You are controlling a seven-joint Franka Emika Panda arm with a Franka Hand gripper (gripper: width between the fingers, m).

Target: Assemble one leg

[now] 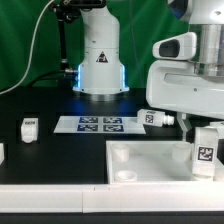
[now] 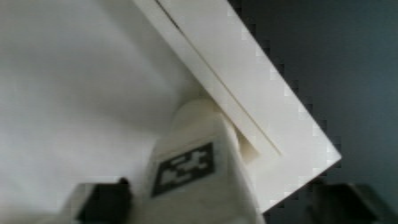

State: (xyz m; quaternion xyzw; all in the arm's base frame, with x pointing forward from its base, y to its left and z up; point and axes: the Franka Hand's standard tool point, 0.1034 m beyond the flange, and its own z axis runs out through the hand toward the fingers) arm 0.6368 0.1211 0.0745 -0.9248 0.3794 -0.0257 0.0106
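A leg (image 1: 207, 150), a white post with a black-and-white tag, stands upright at the corner of the large flat white tray-like piece (image 1: 140, 160) on the exterior view's right. My gripper (image 1: 207, 132) is around its upper part. In the wrist view the leg (image 2: 199, 165) stands between my dark fingers (image 2: 103, 200). One finger lies against the leg and a gap shows between the leg and the other finger, so the jaws stand open. The tray-like piece's edge (image 2: 249, 90) runs diagonally past the leg. The leg's foot is hidden.
The marker board (image 1: 100, 123) lies in front of the robot base (image 1: 98, 60). A loose leg (image 1: 30, 127) lies at the exterior view's left. Another (image 1: 152, 118) lies beside the marker board, and a third (image 1: 2, 152) shows at the left edge.
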